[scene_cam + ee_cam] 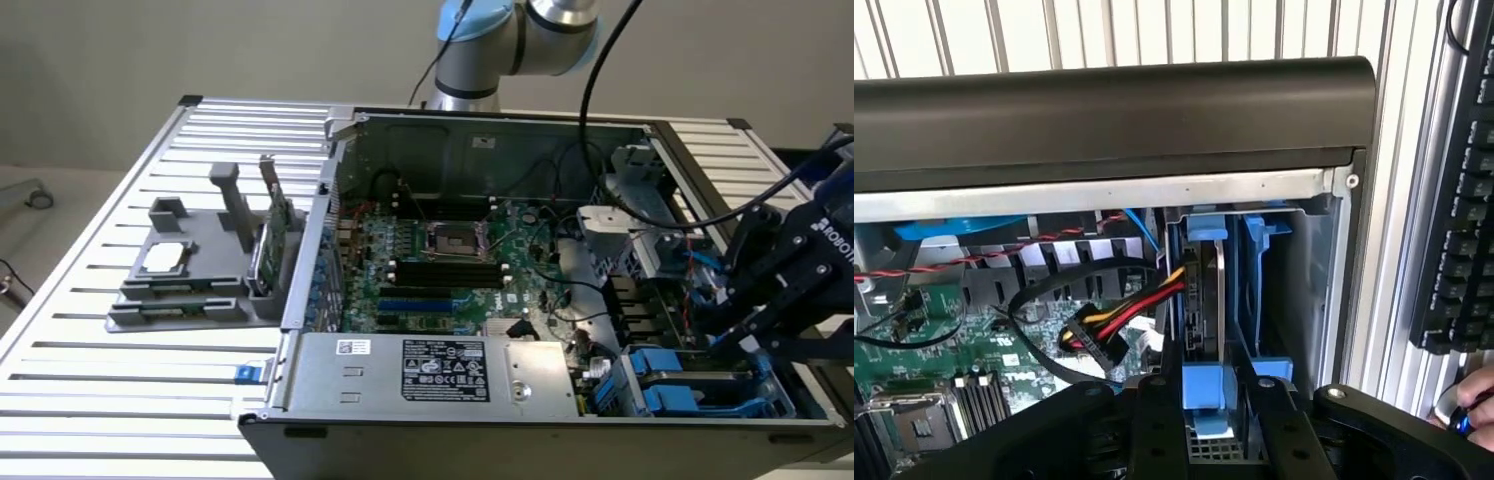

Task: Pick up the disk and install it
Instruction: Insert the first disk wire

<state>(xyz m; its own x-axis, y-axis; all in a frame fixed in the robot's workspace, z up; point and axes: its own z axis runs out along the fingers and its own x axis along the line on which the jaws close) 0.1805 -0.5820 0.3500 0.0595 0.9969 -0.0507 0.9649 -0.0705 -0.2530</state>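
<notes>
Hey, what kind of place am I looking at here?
Probably a robotics lab or test bench: an opened desktop computer case on a slatted aluminium table, a grey parts fixture beside it, a black keyboard nearby.

A robotics lab or test bench for computer assembly, to judge by the slatted aluminium table with an opened desktop computer case lying on it, motherboard and cabling bared. Beside the case, toward the exterior view's left, a grey fixture with upright posts holding loose parts. Behind, the base of an industrial robot arm; at the table's edge in the wrist view, a black keyboard.
</notes>
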